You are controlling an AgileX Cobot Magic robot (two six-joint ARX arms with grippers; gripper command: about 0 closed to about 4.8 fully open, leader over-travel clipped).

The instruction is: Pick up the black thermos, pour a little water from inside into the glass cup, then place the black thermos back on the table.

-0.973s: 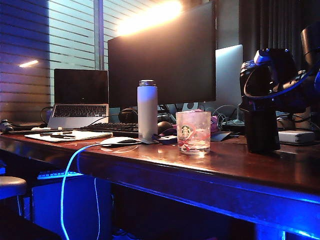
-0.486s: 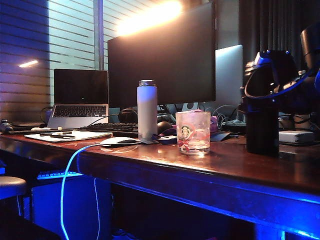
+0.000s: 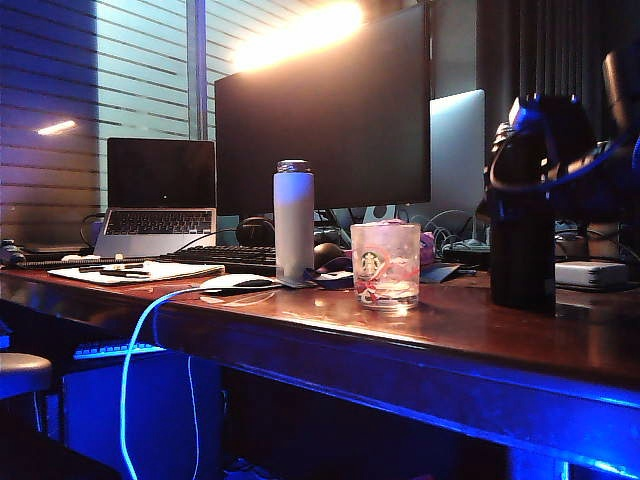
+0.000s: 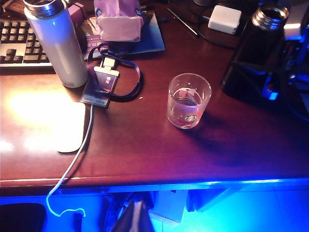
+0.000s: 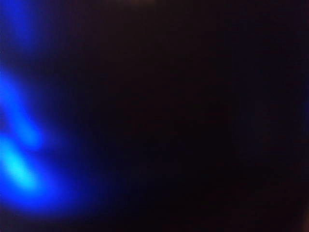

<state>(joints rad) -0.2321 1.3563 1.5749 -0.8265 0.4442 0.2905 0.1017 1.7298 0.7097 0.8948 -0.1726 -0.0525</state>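
The black thermos point(image 3: 522, 260) stands upright on the table point(image 3: 470, 345) at the right, its metal rim point(image 4: 270, 14) showing in the left wrist view. My right gripper point(image 3: 545, 140) is a dark mass round the thermos's upper part, and how its jaws stand is lost in the dark. The right wrist view is almost black, with only a blue blur. The glass cup point(image 3: 386, 265) stands left of the thermos and apart from it, and also shows as the cup point(image 4: 189, 100) from above. My left gripper point(image 4: 137, 215) hangs off the table's front edge, fingertips together, holding nothing.
A white bottle point(image 3: 294, 220) with a silver cap stands left of the cup. A mouse point(image 3: 240, 283), a lanyard with a badge point(image 4: 101, 84), a keyboard point(image 3: 215, 257), papers, a laptop point(image 3: 160, 195) and a large monitor point(image 3: 325, 120) fill the back. A white charger point(image 4: 224, 18) lies behind the thermos.
The right gripper's dark bulk has stayed at the same height by the thermos. The thermos stays standing on the table. Cup and left gripper have not moved.
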